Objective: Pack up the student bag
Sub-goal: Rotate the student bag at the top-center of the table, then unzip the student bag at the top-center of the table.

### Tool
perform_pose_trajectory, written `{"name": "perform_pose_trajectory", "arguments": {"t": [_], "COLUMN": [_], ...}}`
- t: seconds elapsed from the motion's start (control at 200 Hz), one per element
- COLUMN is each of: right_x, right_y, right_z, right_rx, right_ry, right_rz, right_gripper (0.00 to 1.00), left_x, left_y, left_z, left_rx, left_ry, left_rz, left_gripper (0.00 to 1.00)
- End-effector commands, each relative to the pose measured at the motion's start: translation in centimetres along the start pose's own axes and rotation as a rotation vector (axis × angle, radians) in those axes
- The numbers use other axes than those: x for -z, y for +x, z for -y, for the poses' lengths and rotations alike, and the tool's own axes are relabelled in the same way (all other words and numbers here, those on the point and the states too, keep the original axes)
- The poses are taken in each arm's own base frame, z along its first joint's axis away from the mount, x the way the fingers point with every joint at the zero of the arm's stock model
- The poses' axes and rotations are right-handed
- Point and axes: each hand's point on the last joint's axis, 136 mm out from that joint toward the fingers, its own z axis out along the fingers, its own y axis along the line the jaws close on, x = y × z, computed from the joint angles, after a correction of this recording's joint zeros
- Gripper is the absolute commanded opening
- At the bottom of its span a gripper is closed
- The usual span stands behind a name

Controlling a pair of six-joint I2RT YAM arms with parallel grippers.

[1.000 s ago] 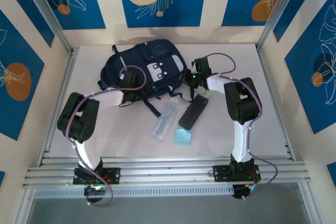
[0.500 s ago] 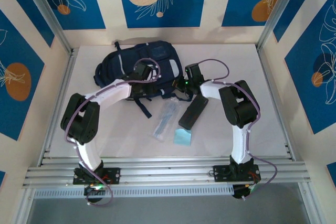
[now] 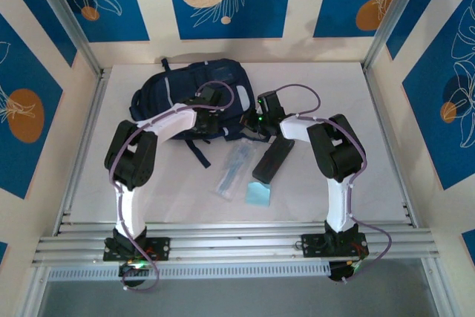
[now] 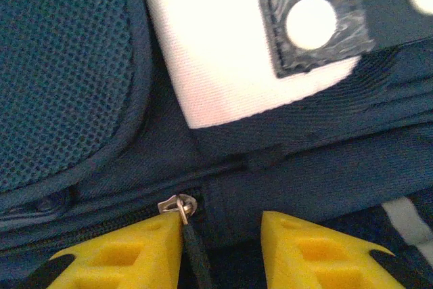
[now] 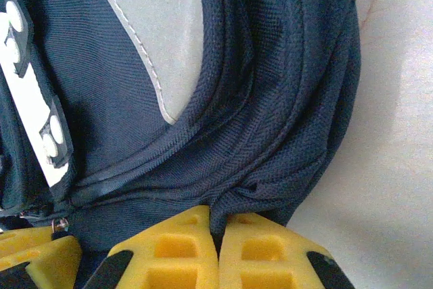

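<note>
At far centre of white tabletop (image 3: 334,90), large dark navy fabric backpack (image 3: 194,85). Left gripper (image 4: 223,227) parted, straddling small metal zipper pull (image 4: 177,205); right gripper (image 5: 218,220) pinched shut on backpack's near-right fabric fold.

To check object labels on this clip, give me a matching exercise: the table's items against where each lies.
1. dark navy fabric backpack
2. long black rectangular case
3. flat light blue square pad
4. clear plastic packet

A. nearest the arm bases
B. farthest back
C. beside the right arm
D. between case and backpack strap

Pairs: 1-B, 2-C, 3-A, 4-D
</note>
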Motion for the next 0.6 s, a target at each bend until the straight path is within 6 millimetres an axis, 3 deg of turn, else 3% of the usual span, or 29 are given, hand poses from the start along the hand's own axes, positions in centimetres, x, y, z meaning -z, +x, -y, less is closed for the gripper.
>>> {"name": "perform_pose_trajectory", "arguments": {"t": [0.0, 0.225, 0.375, 0.45, 0.595], "right_x": [-0.3, -0.4, -0.1, -0.1, 0.2], "right_y": [2.5, 2.4, 2.3, 2.2, 1.5], "right_z": [-0.7, -0.4, -0.3, -0.1, 0.4], "right_rx": [0.01, 0.004, 0.008, 0.007, 0.01], "right_ry": [-0.035, -0.034, -0.03, -0.027, -0.007], "right_rz": [-0.09, -0.09, -0.084, -0.08, -0.063], "right_gripper": [0.0, 0.0, 0.0, 0.0, 0.0], "left_x": [-0.7, -2.1, -3.4, -3.3, -1.1], "left_y": [1.5, 2.8, 2.6, 2.2, 1.2], "left_z": [-1.6, -2.8, -2.2, -1.6, -0.5], "left_rx": [-0.033, -0.053, -0.05, -0.042, -0.05], "left_ry": [-0.088, -0.138, -0.106, -0.077, -0.004], "left_rz": [-0.06, -0.097, -0.115, -0.115, -0.107], "left_gripper": [0.35, 0.36, 0.15, 0.0, 0.0]}}
